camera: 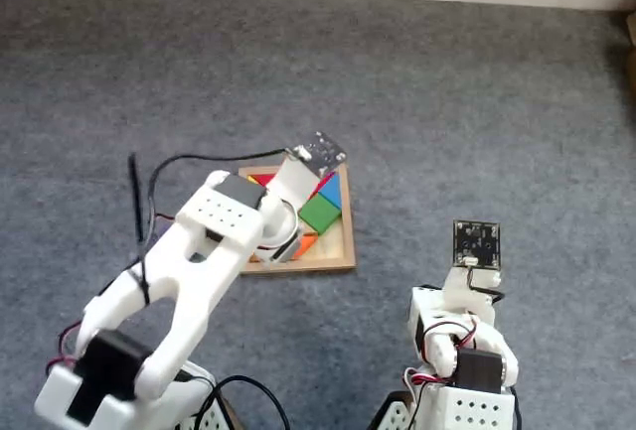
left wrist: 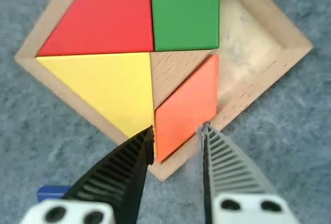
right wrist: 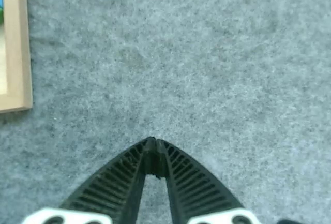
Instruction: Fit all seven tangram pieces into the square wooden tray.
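1. The left pincer (left wrist: 177,131), fingers apart, straddles the orange piece (left wrist: 186,102) at its end in the wooden tray (left wrist: 271,61).
2. The right pincer (right wrist: 154,145), fingers together, hangs over the grey table (right wrist: 207,53) beside the tray.

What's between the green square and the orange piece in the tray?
A wood-coloured triangular piece, between the green square and orange piece; left wrist view.

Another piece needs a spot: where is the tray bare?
A patch from green and orange to the tray wall. Crowded where the left gripper straddles the orange corner.
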Tool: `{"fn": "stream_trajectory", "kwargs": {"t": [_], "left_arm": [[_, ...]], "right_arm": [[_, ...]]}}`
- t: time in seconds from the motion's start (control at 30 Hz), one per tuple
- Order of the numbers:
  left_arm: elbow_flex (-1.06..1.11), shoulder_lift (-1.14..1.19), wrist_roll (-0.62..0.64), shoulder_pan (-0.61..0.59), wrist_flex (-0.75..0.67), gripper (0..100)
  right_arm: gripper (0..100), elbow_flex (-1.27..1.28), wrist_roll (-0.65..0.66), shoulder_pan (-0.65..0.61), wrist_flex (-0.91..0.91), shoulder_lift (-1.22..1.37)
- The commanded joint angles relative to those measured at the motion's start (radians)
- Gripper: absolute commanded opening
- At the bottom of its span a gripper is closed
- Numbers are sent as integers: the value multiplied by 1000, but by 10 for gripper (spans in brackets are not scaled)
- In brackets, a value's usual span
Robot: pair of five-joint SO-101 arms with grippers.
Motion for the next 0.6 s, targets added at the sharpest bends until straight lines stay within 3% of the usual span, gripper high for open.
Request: {"fn": "stream_trajectory", "kwargs": {"t": [0.0, 0.3, 0.5, 0.57], "left_arm": [[-45, -113, 11, -10, 61, 157], [-31, -174, 9, -56, 100, 158], [-36, -166, 8, -259, 100, 168], [-28, -166, -3, -340, 100, 215]], "right_arm": [[5, 68, 9, 15, -19, -12], [5, 68, 9, 15, -18, -12], [5, 68, 9, 15, -18, -12], [5, 68, 9, 15, -18, -12]]}}
